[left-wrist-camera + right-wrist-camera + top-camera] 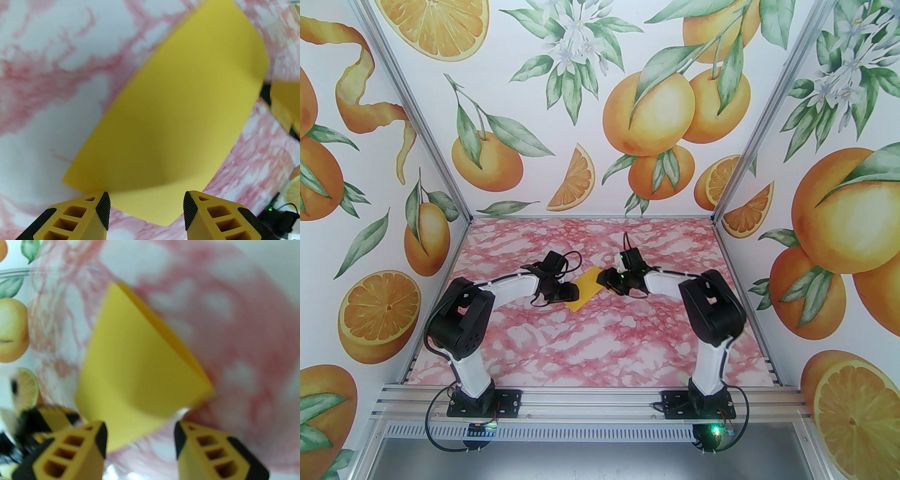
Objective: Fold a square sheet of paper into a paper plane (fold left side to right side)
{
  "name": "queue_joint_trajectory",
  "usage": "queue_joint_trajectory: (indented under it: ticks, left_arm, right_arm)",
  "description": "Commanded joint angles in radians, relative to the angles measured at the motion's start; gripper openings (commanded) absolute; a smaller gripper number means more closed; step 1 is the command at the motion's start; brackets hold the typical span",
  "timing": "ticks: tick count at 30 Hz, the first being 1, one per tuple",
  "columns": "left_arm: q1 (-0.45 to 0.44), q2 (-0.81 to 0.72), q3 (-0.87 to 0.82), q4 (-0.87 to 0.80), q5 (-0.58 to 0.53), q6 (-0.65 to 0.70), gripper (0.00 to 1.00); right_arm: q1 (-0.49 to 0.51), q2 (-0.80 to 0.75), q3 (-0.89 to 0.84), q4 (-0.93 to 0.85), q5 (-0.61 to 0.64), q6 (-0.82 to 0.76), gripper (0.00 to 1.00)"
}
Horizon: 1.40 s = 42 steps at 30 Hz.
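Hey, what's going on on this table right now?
Two robot arms are working on a yellow square sheet of paper in the middle of the pink marbled table. The left end effector and the right end effector flank it from opposite sides, both with jaws open and nothing gripped. The sheet looks bowed or partly doubled over, not yet a plane.

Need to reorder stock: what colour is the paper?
Plain yellow-orange; the paper shows best in the left wrist view.

Robot-lab test cell, likely purpose-built. Aluminium-profile frame (421,117) boxes in pink marble-print worktop (590,347); printed orange-fruit wall panels (562,117) as backdrop; left arm (461,323), right arm (712,314) bolted to slotted rail (590,403); green status light (712,428) at base.
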Motion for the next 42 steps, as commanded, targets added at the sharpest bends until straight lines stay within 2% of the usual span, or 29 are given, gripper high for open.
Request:
queue_joint_trajectory:
  ticks: [1, 8, 14, 16, 20, 21, 23, 24, 25, 29, 33, 42]
  left_arm:
    - [-0.034, -0.013, -0.039, 0.101, 0.086, -0.067, 0.56]
    - [-0.079, -0.025, -0.025, 0.115, 0.074, -0.122, 0.56]
    - [-0.063, -0.059, 0.002, 0.059, 0.039, -0.13, 0.56]
    - [-0.05, -0.081, 0.003, 0.03, 0.012, -0.135, 0.56]
    - [-0.027, -0.12, -0.003, -0.007, -0.015, -0.132, 0.57]
    - [-0.019, -0.134, -0.006, -0.015, -0.021, -0.128, 0.57]
    - [-0.009, -0.148, -0.011, -0.025, -0.026, -0.122, 0.57]
    - [0.001, -0.158, -0.016, -0.032, -0.026, -0.116, 0.57]
    - [0.018, -0.168, -0.027, -0.039, -0.027, -0.104, 0.57]
    - [0.041, -0.167, -0.049, -0.037, -0.018, -0.09, 0.57]
    - [0.05, -0.177, -0.076, -0.022, -0.009, -0.092, 0.57]
    - [0.052, -0.187, -0.126, 0.02, 0.024, -0.134, 0.61]
  right_arm:
    - [0.007, 0.05, 0.082, -0.042, -0.021, -0.033, 0.52]
    - [0.009, 0.093, 0.164, -0.109, -0.022, -0.061, 0.56]
    - [0.009, -0.03, 0.055, -0.155, 0.047, -0.105, 0.69]
    - [0.009, -0.08, 0.01, -0.152, 0.051, -0.103, 0.71]
    - [0.021, -0.145, -0.059, -0.123, 0.033, -0.082, 0.6]
    - [0.027, -0.154, -0.074, -0.108, 0.017, -0.069, 0.53]
    - [0.035, -0.159, -0.085, -0.093, 0.004, -0.055, 0.48]
    - [0.051, -0.16, -0.1, -0.062, -0.018, -0.027, 0.42]
    - [0.078, -0.147, -0.11, -0.013, -0.035, 0.016, 0.28]
    - [0.114, -0.11, -0.153, 0.18, -0.083, 0.167, 0.14]
    - [0.142, -0.074, -0.166, 0.272, -0.092, 0.245, 0.12]
    - [0.145, -0.005, -0.165, 0.192, -0.075, 0.172, 0.05]
